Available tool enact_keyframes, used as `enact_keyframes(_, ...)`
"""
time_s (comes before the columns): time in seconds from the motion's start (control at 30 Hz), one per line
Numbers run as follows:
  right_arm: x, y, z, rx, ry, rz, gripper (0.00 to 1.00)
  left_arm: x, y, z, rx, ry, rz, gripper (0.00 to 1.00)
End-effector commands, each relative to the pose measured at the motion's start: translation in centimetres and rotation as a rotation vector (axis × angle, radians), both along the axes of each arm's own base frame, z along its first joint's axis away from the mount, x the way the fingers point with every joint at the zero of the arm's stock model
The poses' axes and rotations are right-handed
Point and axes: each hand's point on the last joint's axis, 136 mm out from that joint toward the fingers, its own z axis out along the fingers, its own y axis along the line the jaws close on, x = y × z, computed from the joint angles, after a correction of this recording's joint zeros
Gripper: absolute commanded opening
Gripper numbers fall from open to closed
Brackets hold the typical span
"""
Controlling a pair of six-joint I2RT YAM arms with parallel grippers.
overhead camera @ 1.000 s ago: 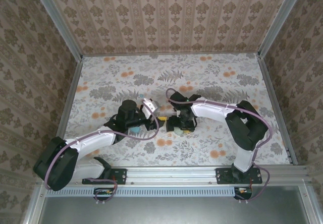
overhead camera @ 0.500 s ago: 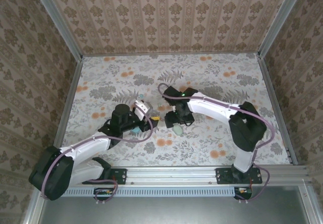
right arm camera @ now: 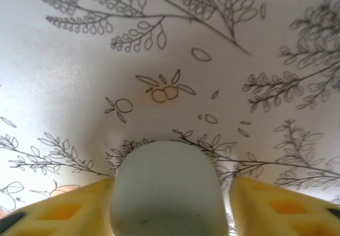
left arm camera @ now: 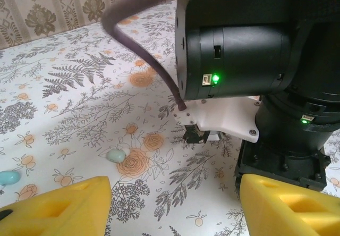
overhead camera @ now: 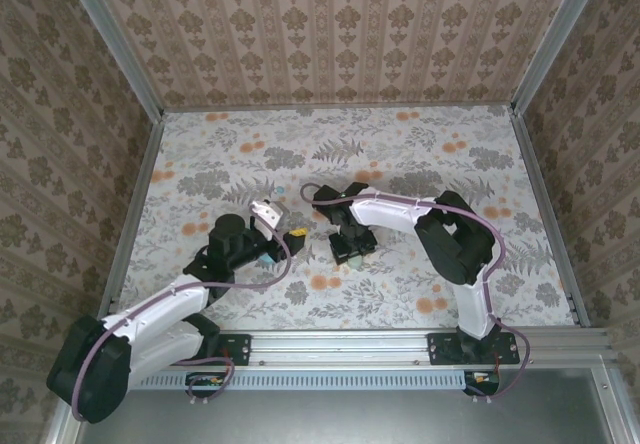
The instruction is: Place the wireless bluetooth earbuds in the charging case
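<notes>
The pale green charging case [right arm camera: 167, 191] lies closed on the flowered table. My right gripper [right arm camera: 171, 193] straddles it: the left yellow finger [right arm camera: 64, 207] touches its side and a thin gap shows at the right finger [right arm camera: 281, 204]. From above, the case [overhead camera: 358, 258] peeks out under the right gripper [overhead camera: 350, 246]. My left gripper [left arm camera: 175, 193] is wide open with nothing in it, well above the table. One mint earbud [left arm camera: 116, 156] lies ahead of its left finger [left arm camera: 58, 207], and a second earbud [left arm camera: 9, 178] lies at the left edge. From above, the left gripper [overhead camera: 292, 232] is just left of the case.
The right arm's black wrist and white bracket [left arm camera: 255, 76] stand close in front of the left gripper. Walls with metal rails [overhead camera: 140, 84] ring the table. Bare flowered tabletop [overhead camera: 330, 144] stretches to the back.
The left arm has drawn back to the left, away from the case. The right arm has folded inward and its gripper has come down around the case.
</notes>
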Motion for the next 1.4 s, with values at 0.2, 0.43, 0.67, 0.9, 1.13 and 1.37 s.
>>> enact_keyframes(0.2,2.4,1.8,7.2,0.359,-0.131,-0.249,0.34,-0.3,-0.6,3.1,-0.07,-0.052,-0.04,0.66)
enact_keyframes(0.43,5.6,3.9,18.8,0.726,-0.381,-0.388,0.35,-2.1,-4.5,8.6,-0.082,-0.279,-0.156,0.73)
enact_keyframes(0.67,5.7,4.8,26.2,0.999,-0.495,-0.433,0.35,-1.4,-7.0,12.9,-0.209,-0.316,-0.132,0.7)
enact_keyframes(0.9,5.1,3.7,28.5,1.063,-0.558,-0.461,0.35,-0.5,-8.0,14.3,-0.298,-0.292,-0.089,0.66)
enact_keyframes(1.13,4.5,3.6,28.7,1.094,-0.558,-0.469,0.36,0.7,-8.3,14.2,-0.346,-0.263,-0.041,0.6)
enact_keyframes(1.37,4.2,3.5,28.0,1.088,-0.55,-0.476,0.36,0.6,-8.8,14.8,-0.368,-0.27,-0.068,0.56)
